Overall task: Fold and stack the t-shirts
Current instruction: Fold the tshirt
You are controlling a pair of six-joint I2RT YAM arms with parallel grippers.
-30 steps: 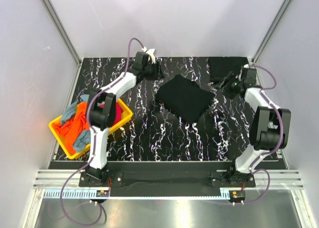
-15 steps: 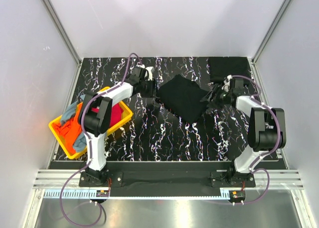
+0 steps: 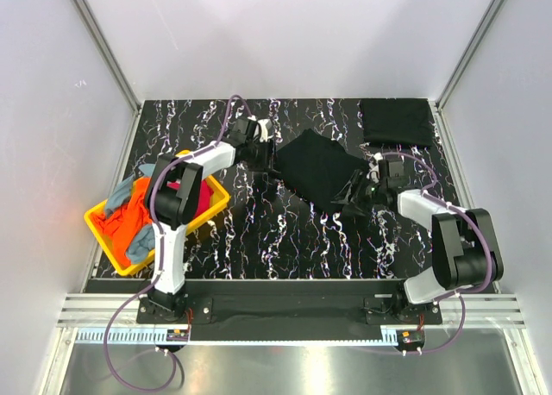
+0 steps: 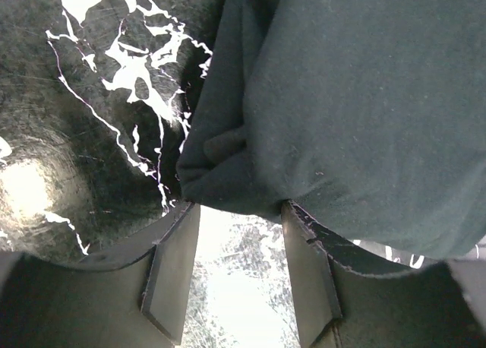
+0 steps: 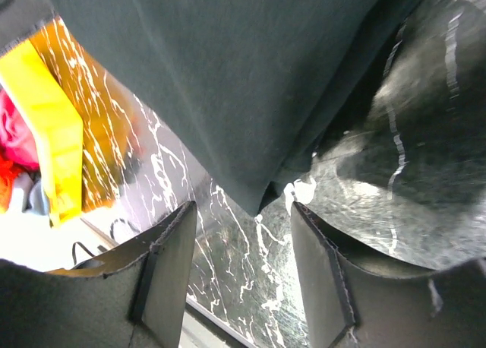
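A folded black t-shirt (image 3: 317, 166) lies at mid-table, turned like a diamond. A second folded black t-shirt (image 3: 395, 122) lies at the back right corner. My left gripper (image 3: 266, 156) is open at the middle shirt's left corner. In the left wrist view the shirt (image 4: 349, 97) has its edge right at the tips of my open gripper (image 4: 241, 208), with nothing between the jaws. My right gripper (image 3: 349, 195) is open at the shirt's near right corner. In the right wrist view the shirt (image 5: 228, 74) has a corner hanging just ahead of my open gripper (image 5: 243, 211).
A yellow bin (image 3: 212, 207) with orange, grey-blue and red garments stands at the left edge; it also shows in the right wrist view (image 5: 47, 128). The black marbled table (image 3: 285, 240) has white walls on three sides.
Both arms have come in toward the middle shirt: the left from the back of the table, the right from beside the back right shirt. Both grippers are still open.
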